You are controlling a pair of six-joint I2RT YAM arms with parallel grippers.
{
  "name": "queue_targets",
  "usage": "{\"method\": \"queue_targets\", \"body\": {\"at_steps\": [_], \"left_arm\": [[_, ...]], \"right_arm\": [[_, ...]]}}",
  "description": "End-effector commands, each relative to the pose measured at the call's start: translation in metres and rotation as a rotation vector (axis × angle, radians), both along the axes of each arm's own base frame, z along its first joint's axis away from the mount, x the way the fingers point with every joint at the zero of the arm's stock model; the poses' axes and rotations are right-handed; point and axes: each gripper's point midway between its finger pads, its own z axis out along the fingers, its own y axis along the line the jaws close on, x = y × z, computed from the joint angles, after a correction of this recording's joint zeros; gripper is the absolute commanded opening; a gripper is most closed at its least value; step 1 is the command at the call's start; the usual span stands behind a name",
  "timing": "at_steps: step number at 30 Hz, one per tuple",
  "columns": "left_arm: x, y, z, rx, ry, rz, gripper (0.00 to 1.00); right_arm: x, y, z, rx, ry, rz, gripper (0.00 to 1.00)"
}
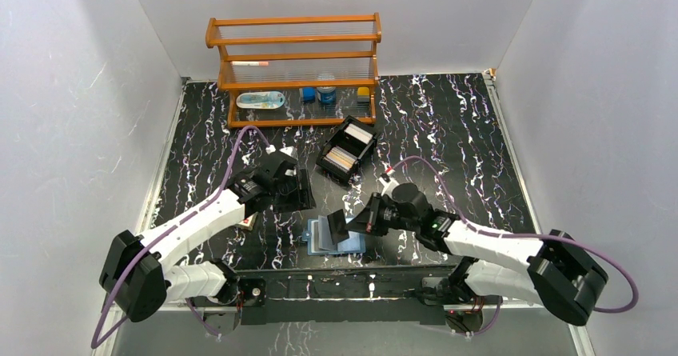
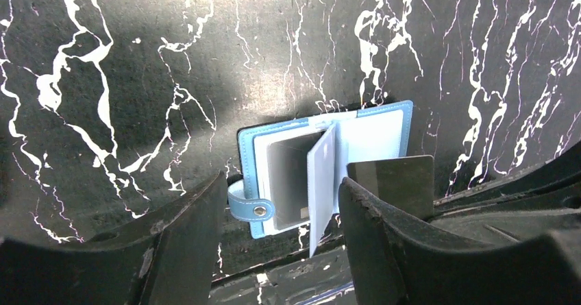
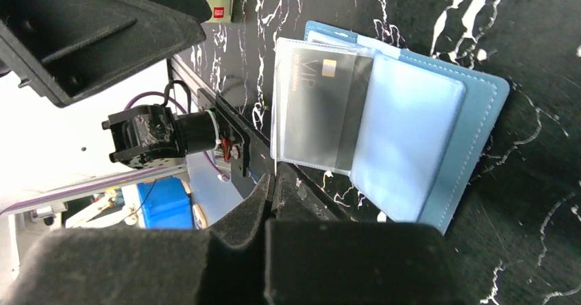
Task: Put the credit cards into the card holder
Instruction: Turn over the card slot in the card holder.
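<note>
The left gripper [image 2: 279, 195] hangs over the counter [image 1: 480, 148] just left of the card holder [image 1: 356, 242], its fingers apart with nothing between them. Farther back, the black box [image 1: 323, 161] holds two stacks of credit cards: a tan stack [image 1: 339, 158] in the nearer compartment and a white stack [image 1: 359, 134] in the farther one. Most of the job therefore looks undone. The card holder lies open near the counter's front edge, with one clear leaf standing up. At its right side the right gripper [image 3: 273, 188] has its fingers pressed together, apparently on the edge of a dark card [image 2: 392, 181]. That card seems part way into a clear sleeve. Another sleeve in view already holds a dark grey card, so this is not the first card going in.
</note>
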Motion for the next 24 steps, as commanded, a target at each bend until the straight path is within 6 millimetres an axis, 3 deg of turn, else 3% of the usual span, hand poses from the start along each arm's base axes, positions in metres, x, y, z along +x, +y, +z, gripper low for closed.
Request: {"method": "queue_targets", "body": {"at_steps": [1, 6, 11, 17, 18, 19, 22, 24], "left_arm": [[-0.011, -0.001, 0.01, -0.024, 0.013, -0.09, 0.59], [-0.025, -0.016, 0.005, -0.084, 0.058, -0.2, 0.53], [-0.034, -0.023, -0.01, -0.1, 0.122, -0.255, 0.44], [-0.042, -0.017, -0.038, -0.068, 0.166, -0.266, 0.6], [-0.045, -0.019, -0.043, -0.08, 0.181, -0.276, 0.6], [-0.048, -0.019, -0.049, -0.084, 0.197, -0.279, 0.59], [-0.05, -0.008, -0.065, -0.026, 0.224, -0.238, 0.5], [-0.048, 0.007, -0.074, 0.057, 0.223, -0.2, 0.34]], "right_arm": [[0.012, 0.022, 0.022, 0.025, -0.073, 0.033, 0.0], [0.023, 0.005, 0.008, -0.048, -0.144, -0.038, 0.0], [0.019, 0.007, -0.006, -0.061, -0.108, -0.018, 0.0], [0.018, 0.009, -0.016, -0.053, -0.082, -0.023, 0.0], [0.012, 0.001, -0.032, -0.088, -0.056, -0.024, 0.0], [0.011, -0.001, -0.036, -0.096, -0.047, -0.023, 0.0], [0.008, -0.001, -0.04, -0.101, -0.039, -0.012, 0.0], [0.007, -0.004, -0.041, -0.104, -0.042, -0.014, 0.0]]}}
